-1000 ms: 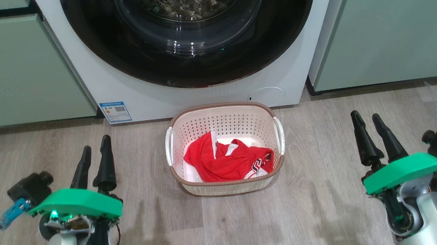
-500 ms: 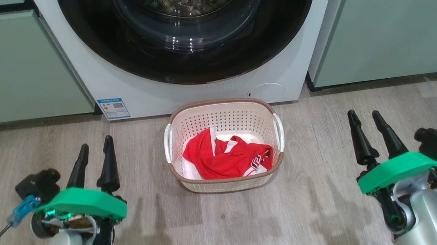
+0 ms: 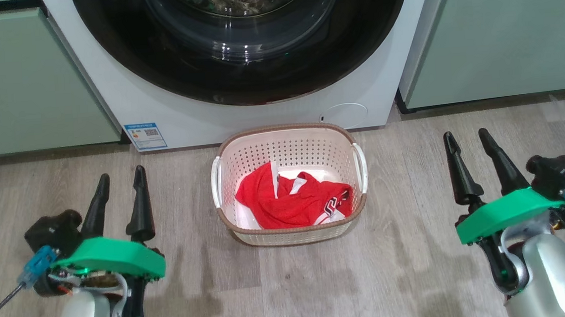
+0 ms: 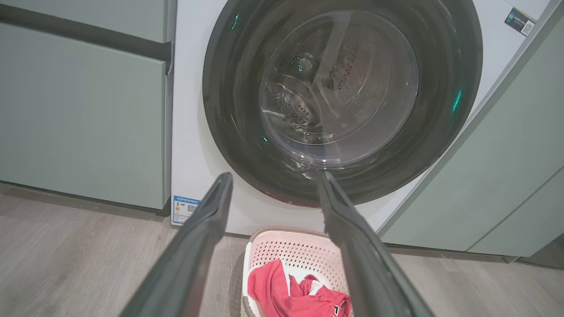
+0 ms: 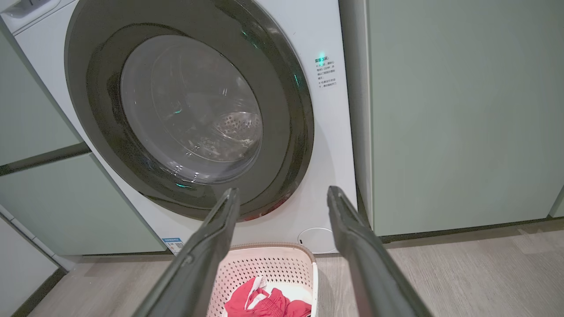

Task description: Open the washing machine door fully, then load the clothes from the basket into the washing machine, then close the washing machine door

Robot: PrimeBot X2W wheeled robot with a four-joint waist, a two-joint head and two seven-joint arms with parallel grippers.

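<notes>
The white washing machine (image 3: 180, 118) stands ahead with its round black-rimmed door (image 3: 245, 46) closed flat against the front; the door (image 4: 341, 94) (image 5: 194, 114) also faces both wrist cameras. On the floor before it sits the cream basket (image 3: 285, 146) holding the red clothes (image 3: 293, 202). My left gripper (image 3: 120, 179) hovers open at the lower left, well left of the basket. At the lower right my right gripper (image 3: 466, 138) is open too, well right of the basket. Both hold nothing.
Pale green cabinets (image 3: 24, 87) (image 3: 502, 33) flank the machine on both sides. The floor is grey wood-look planks (image 3: 291, 287). A blue sticker (image 3: 145, 136) and a round service flap (image 3: 344, 114) sit low on the machine's front.
The scene has slid up slightly in the head view, so the camera moved. Both grippers have shifted and turned a little and stay open. Basket and clothes are unmoved.
</notes>
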